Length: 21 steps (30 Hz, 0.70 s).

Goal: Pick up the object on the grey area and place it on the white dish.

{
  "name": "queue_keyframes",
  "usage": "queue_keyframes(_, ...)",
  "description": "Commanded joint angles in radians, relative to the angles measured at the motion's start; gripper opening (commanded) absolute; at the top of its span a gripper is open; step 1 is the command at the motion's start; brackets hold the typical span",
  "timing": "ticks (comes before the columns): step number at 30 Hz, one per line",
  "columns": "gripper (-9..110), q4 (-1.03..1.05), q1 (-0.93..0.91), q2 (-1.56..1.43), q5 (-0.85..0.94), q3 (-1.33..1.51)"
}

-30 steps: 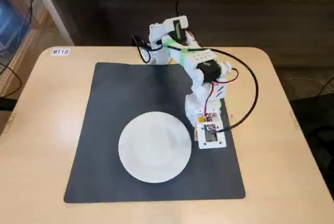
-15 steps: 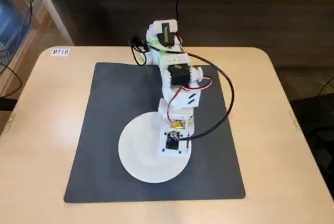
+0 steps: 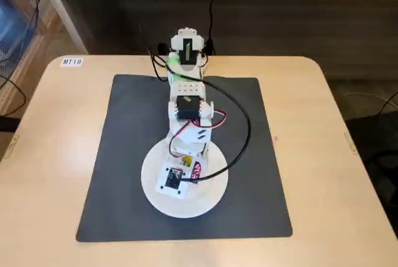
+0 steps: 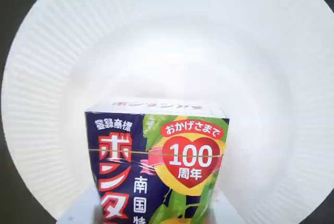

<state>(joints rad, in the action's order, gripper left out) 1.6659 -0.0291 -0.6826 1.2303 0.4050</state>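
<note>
White paper plate (image 4: 172, 31) fills the wrist view, and the printed candy box (image 4: 156, 166) is held by the closed end effector (image 3: 175, 178) directly above it. In the fixed view, the plate (image 3: 208, 195) lies on the grey mat (image 3: 124, 155), towards the worktop's (image 3: 56, 155) front edge. For a clean placement, the box should be lowered until touching near the plate's centre, then released. Counted: one mat, one plate, one box, one arm (image 3: 186, 102).

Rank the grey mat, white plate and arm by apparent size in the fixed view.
1. Grey mat, clearly largest.
2. White plate and arm: unsure. The arm spans a longer stretch but is narrower, stands nearer the camera and covers part of the plate.
</note>
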Motion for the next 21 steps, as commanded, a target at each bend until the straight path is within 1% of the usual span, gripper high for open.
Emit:
queue_keyframes(1,16,0.006,-0.014,-0.014,-0.015,-0.06)
queue_keyframes(7,17,0.006,-0.023,0.037,-0.02,-0.069)
queue_keyframes(10,20,0.008,-0.025,0.055,-0.023,-0.072)
queue_keyframes(15,31,0.015,-0.04,0.064,-0.025,-0.083)
queue_keyframes(21,39,0.023,-0.057,-0.003,-0.043,-0.086)
